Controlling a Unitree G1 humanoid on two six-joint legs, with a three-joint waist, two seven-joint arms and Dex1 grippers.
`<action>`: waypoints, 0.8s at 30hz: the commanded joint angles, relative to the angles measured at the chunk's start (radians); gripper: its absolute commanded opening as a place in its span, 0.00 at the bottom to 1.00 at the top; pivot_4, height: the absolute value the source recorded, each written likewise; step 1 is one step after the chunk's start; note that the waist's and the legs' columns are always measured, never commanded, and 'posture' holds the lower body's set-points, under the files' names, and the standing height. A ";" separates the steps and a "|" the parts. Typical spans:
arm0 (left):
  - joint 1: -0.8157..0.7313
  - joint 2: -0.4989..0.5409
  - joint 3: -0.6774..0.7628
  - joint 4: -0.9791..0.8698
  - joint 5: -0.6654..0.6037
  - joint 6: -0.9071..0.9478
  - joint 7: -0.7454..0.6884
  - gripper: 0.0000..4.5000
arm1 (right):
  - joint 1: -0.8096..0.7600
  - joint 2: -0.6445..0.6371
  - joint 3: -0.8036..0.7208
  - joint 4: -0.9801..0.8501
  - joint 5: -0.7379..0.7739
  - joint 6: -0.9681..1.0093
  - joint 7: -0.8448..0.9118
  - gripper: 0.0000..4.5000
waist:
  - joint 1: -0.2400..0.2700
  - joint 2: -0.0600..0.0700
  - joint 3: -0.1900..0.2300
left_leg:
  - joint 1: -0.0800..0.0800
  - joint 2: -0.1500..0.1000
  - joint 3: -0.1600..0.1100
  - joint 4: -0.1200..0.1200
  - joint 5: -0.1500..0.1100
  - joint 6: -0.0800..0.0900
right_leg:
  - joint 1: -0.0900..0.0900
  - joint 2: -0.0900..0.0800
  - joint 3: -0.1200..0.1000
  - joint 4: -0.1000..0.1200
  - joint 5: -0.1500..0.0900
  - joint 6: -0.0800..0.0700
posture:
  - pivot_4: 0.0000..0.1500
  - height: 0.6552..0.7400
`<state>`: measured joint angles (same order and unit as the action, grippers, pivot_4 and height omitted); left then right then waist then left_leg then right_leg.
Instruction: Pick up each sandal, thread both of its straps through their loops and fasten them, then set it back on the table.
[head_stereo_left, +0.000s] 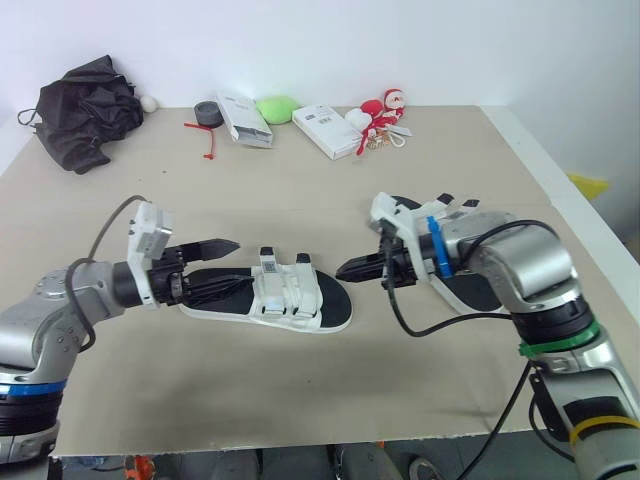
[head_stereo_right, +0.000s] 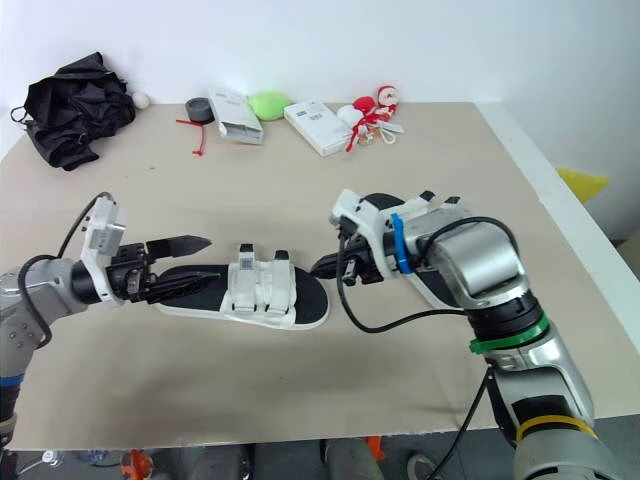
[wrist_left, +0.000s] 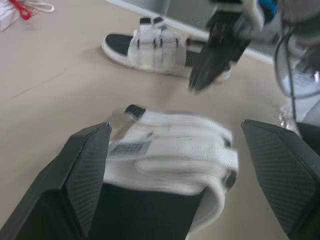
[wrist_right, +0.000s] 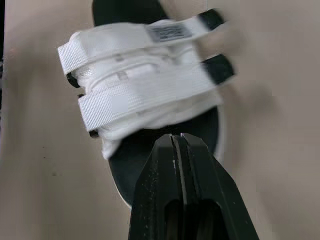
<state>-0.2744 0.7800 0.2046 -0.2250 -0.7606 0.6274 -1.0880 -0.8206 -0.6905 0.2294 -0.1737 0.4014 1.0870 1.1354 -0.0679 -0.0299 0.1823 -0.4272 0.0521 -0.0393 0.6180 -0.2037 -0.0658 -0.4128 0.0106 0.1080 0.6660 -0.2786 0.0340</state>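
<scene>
A wide beige surface (head_stereo_left: 300, 200) carries everything we describe, and we place each thing by the white sandal (head_stereo_left: 285, 295) lying flat at its middle. Well behind that sandal, along the far edge, sit a black bundle of cloth (head_stereo_left: 88, 110), two white boxes, a green lump and a red and white toy. A second sandal (wrist_left: 150, 45) lies near the first, on our right, mostly under our right arm.

Our left pincer (head_stereo_left: 225, 262) is at the heel end of the middle sandal, released, with its two fingers spread wide on either side of the black footbed and not yet gripping. Our right pincer (head_stereo_left: 352, 268) is just beside the toe end, clenched on nothing, its tips pressed together and pointing at the sole.

Two white straps (wrist_right: 145, 65) cross the sandal side by side, each ending in a black tip (wrist_right: 218, 70) that sticks out past the edge. We cannot tell whether they are fully pressed down.

We judge the step in hand to be taking hold of this sandal. To do it well, we should close the left fingers squarely on the heel rim, low enough to catch the sole and not just the foam lip. The right pincer should open before it reaches for a strap tip, and it should grip the stiff black end.
</scene>
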 joint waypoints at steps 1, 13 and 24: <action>0.079 0.048 0.001 -0.033 0.072 -0.092 -0.063 0.96 | 0.067 -0.080 -0.098 -0.110 0.059 -0.062 0.035 0.00 | 0.001 0.000 0.000 | -0.001 0.000 0.000 0.000 -0.001 0.001 | 0.000 0.000 0.000 0.000 0.000 -0.001 | 1.00 0.98; 0.096 -0.018 -0.160 0.091 0.273 -0.368 -0.153 0.96 | 0.488 -0.091 -0.473 -0.504 0.455 -0.100 -0.062 0.00 | 0.021 0.001 0.000 | -0.002 0.000 0.000 0.008 -0.004 0.006 | 0.002 0.000 -0.002 0.002 -0.001 0.000 | 1.00 0.98; -0.046 -0.139 -0.309 0.199 0.336 -0.391 -0.179 0.96 | 0.521 -0.028 -0.535 -0.562 0.658 -0.127 -0.272 0.00 | 0.024 0.000 0.000 | 0.000 0.000 -0.002 0.017 -0.002 0.009 | 0.007 0.001 -0.001 0.003 0.002 0.008 | 1.00 0.98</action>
<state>-0.3021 0.6489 -0.0934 -0.0319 -0.4307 0.2395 -1.2653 -0.2926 -0.7129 -0.2837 -0.7129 1.0226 0.9822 0.8889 -0.0443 -0.0296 0.1826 -0.4272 0.0522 -0.0410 0.6354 -0.2053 -0.0570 -0.4057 0.0115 0.1066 0.6689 -0.2769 0.0419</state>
